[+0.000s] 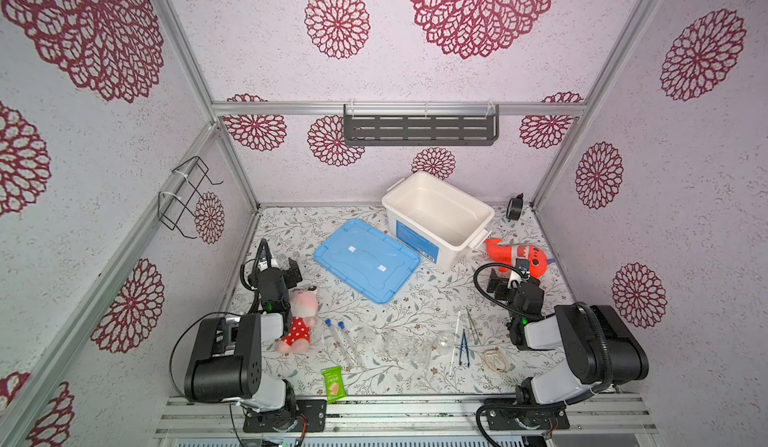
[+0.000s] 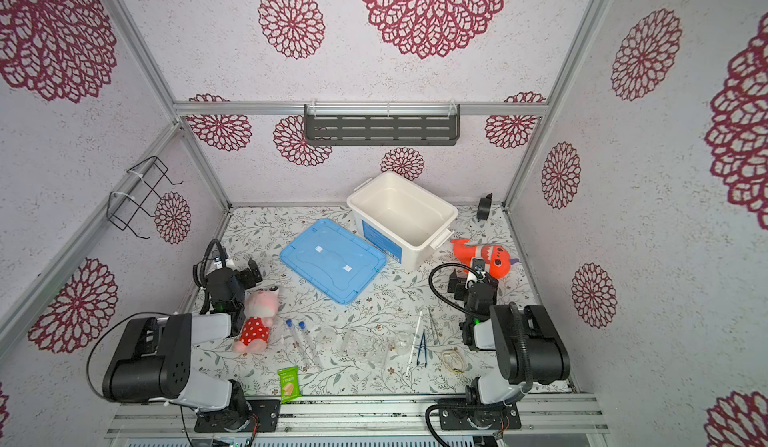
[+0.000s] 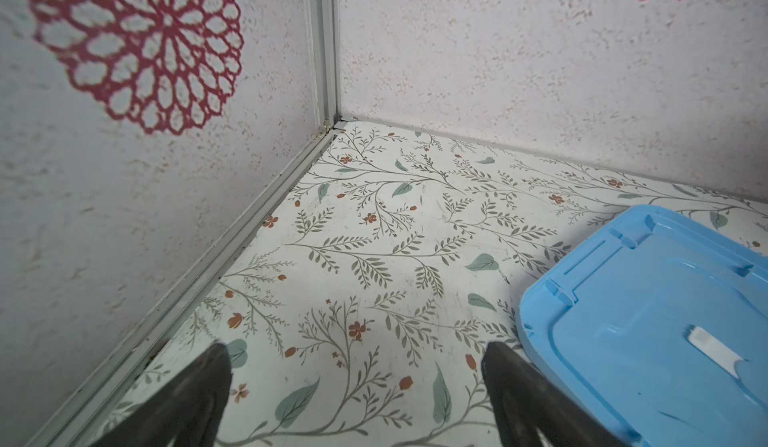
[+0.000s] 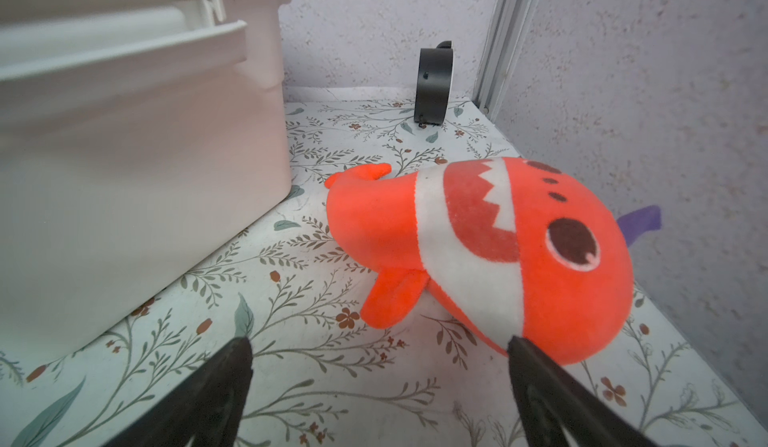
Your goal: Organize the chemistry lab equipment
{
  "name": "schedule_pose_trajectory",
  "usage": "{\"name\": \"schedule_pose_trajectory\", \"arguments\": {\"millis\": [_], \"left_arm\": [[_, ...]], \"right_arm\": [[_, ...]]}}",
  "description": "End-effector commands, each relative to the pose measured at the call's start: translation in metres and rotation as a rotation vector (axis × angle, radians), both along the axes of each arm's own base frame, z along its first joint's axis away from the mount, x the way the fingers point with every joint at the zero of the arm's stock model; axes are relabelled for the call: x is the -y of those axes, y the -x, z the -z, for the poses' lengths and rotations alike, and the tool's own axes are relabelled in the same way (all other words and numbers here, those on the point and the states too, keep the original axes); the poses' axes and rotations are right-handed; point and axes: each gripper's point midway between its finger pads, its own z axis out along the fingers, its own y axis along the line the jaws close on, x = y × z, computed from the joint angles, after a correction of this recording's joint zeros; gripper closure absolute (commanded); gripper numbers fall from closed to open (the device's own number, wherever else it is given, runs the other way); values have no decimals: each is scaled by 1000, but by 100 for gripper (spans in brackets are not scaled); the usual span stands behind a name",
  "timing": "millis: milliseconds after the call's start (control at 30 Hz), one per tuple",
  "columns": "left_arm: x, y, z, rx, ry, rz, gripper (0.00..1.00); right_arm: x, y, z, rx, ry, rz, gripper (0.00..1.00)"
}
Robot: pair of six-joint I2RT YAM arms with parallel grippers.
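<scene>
The chemistry lab equipment lies in a row near the table's front: two clear tubes with blue caps (image 1: 338, 334), clear glass flasks and beakers (image 1: 405, 343), a thin clear rod (image 1: 456, 337), dark blue tweezers (image 1: 464, 347) and metal tweezers (image 1: 473, 326). My left gripper (image 1: 292, 272) (image 3: 355, 347) hovers open over bare table at the left, beside the blue lid (image 3: 648, 320). On the right, my right gripper (image 1: 496, 285) (image 4: 380, 341) is open and empty, just short of the orange plush (image 4: 490, 249). Both grippers are behind the equipment, touching none of it.
An open white box (image 1: 436, 216) stands at the back, with its blue lid (image 1: 365, 260) flat in front of it. A pink plush (image 1: 299, 320) lies by the left arm. A green snack packet (image 1: 333, 384) lies at the front edge, a beige loop (image 1: 496, 359) front right, a black round object (image 1: 514, 208) in the back right corner.
</scene>
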Motion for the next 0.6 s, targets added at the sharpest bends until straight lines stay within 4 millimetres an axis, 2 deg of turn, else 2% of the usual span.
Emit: {"name": "schedule_pose_trajectory", "arguments": {"millis": [0, 133, 233, 333, 433, 500, 567], "left_arm": [[2, -3, -45, 44, -11, 0, 3], [19, 1, -78, 71, 48, 80, 3], [32, 5, -104, 82, 122, 137, 3], [39, 10, -133, 89, 253, 138, 3], [47, 20, -157, 70, 386, 134, 3], [51, 29, -161, 22, 480, 113, 3], [49, 42, -149, -24, 623, 25, 3]], "right_arm": [[6, 10, -41, 146, -12, 31, 1], [13, 23, -62, 153, -42, 82, 1], [12, 31, -83, 132, -93, 83, 1], [13, 41, -107, 126, -246, 124, 1], [16, 53, -110, 8, -338, 186, 1], [24, 64, -109, -72, -369, 262, 1], [8, 60, -117, -119, -271, 130, 1]]}}
